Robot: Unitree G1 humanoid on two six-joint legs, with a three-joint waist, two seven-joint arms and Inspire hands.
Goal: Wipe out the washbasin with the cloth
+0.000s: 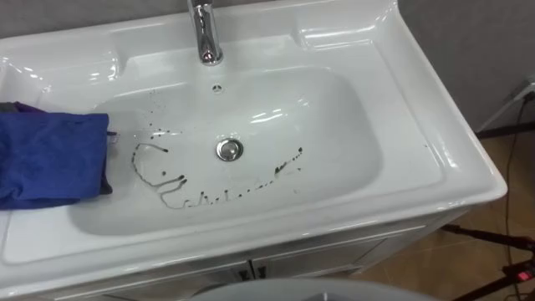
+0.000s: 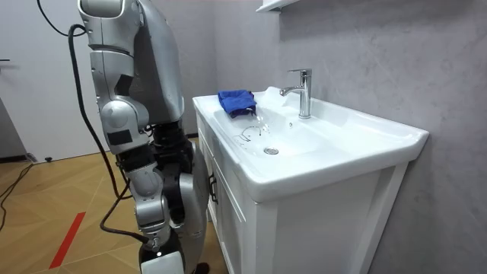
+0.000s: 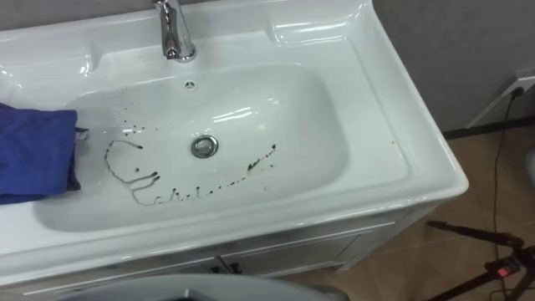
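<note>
White basin (image 1: pixel 401 125) set in a cabinet against a grey wall. Left rim: folded blue cloth (image 1: pixel 50 159), its edge overhanging the bowl. Bowl floor: dark scrawled marks (image 1: pixel 180 188) left of and in front of the drain (image 1: pixel 229 150). Back rim, centre: chrome tap (image 1: pixel 205 33). The robot stands at the front edge. Its right hand (image 2: pixel 161 262) hangs low, and I cannot tell how its fingers are set.

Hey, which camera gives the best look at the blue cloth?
The room view: the blue cloth shows whole there, bunched on the rim of the basin beside the bowl. Both eye views cut it off at their left edge, the right eye view more so.
</note>
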